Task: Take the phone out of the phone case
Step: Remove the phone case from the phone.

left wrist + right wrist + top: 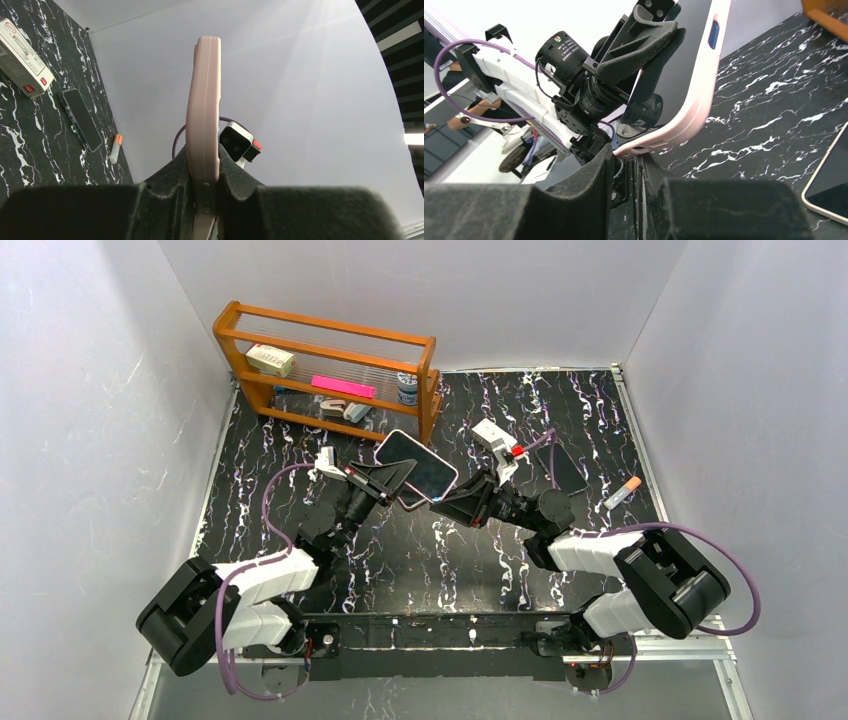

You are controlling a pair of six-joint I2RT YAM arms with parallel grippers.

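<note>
A phone in a pink phone case is held in the air over the middle of the table, its dark screen facing up. My left gripper is shut on the case's left long edge. In the left wrist view the case stands edge-on between the left gripper's pads. My right gripper meets the case's near right corner. In the right wrist view the case's rounded corner sits at the tips of the right gripper, whose fingers are nearly together on it.
A wooden rack with small items stands at the back left. A dark phone and an orange-capped tube lie at the right. A white box lies on the table. Another phone's edge shows below the held phone.
</note>
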